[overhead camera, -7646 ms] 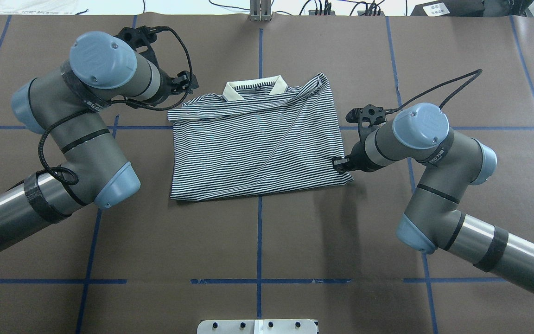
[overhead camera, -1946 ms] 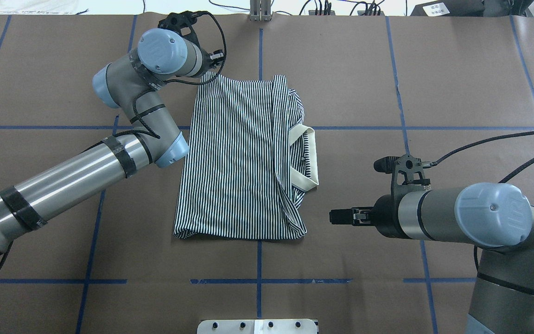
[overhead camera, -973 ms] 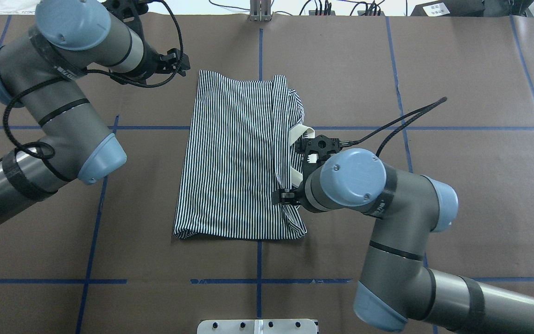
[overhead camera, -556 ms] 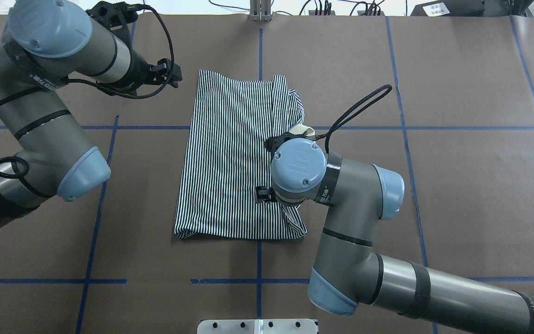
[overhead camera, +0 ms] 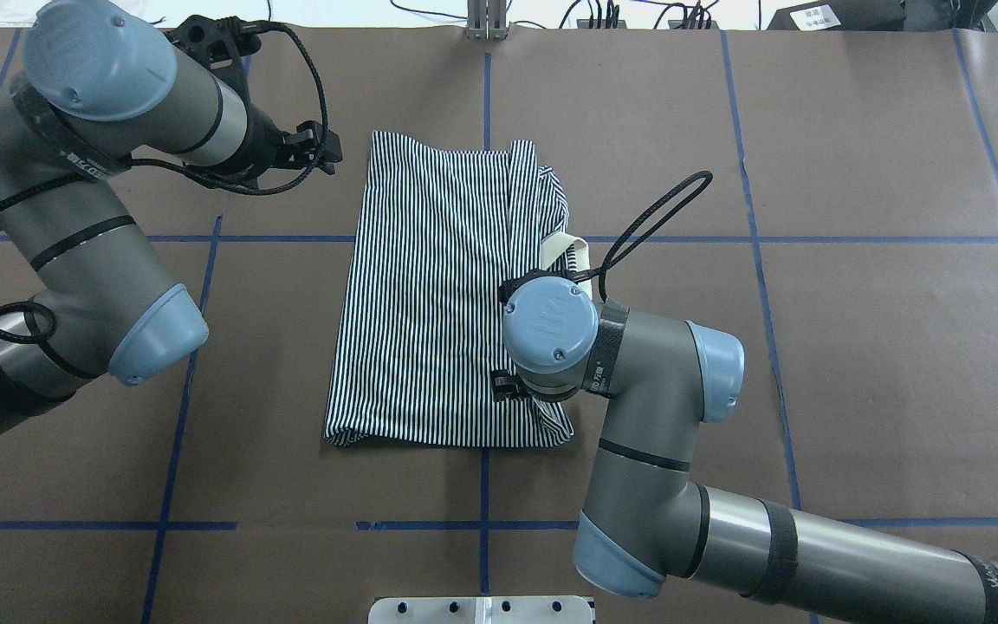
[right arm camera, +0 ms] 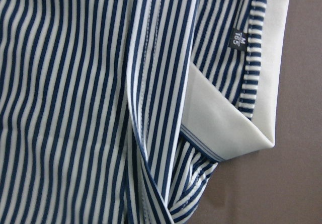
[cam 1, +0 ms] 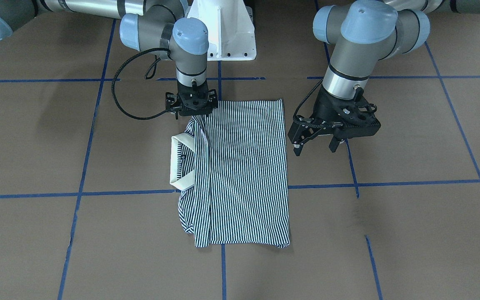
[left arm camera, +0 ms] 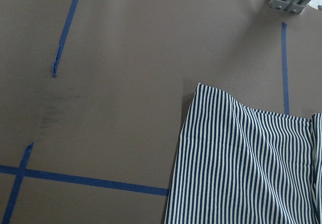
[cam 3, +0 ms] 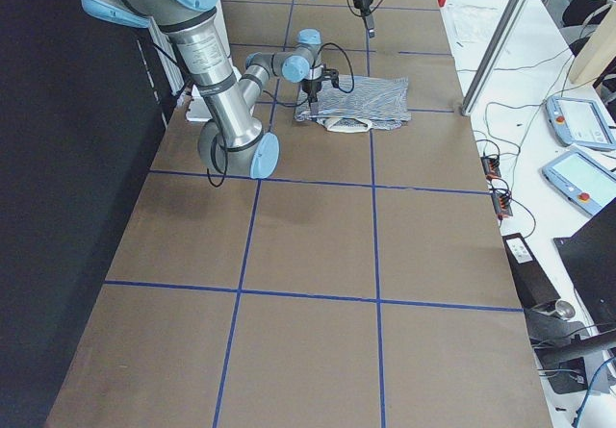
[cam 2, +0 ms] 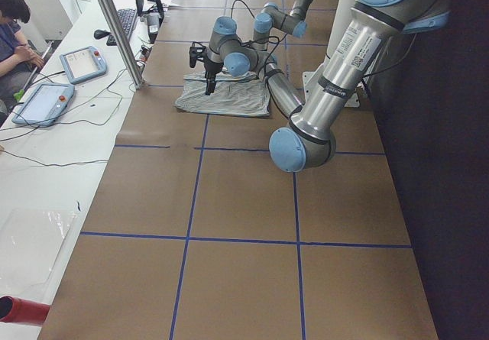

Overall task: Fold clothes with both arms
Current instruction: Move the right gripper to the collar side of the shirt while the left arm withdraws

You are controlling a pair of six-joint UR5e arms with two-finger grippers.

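The striped polo shirt [overhead camera: 438, 295] lies folded in a tall rectangle, its cream collar [overhead camera: 570, 251] sticking out on the right edge. In the front view the shirt [cam 1: 244, 166] shows its collar [cam 1: 180, 162] on the left. My right gripper [overhead camera: 503, 387] points straight down onto the shirt's near right part [cam 1: 192, 113]; it is open. Its wrist view shows striped cloth [right arm camera: 75, 83], collar and some brown table cover. My left gripper [cam 1: 315, 146] is open and empty, hovering beside the shirt's far left corner [left arm camera: 241, 163].
Blue tape lines cross the brown table cover [overhead camera: 854, 364]. The white pedestal base [cam 1: 225, 33] stands at the robot's side. A metal post [overhead camera: 486, 22] stands at the far edge. The right arm's cable loop [overhead camera: 655, 212] hangs over the collar. An operator [cam 2: 11, 19] sits beyond the table.
The shirt was turned a quarter turn earlier. The right arm swung in from the right over the shirt, turned its gripper down and shifted slightly toward the robot. The left arm drew back and holds.
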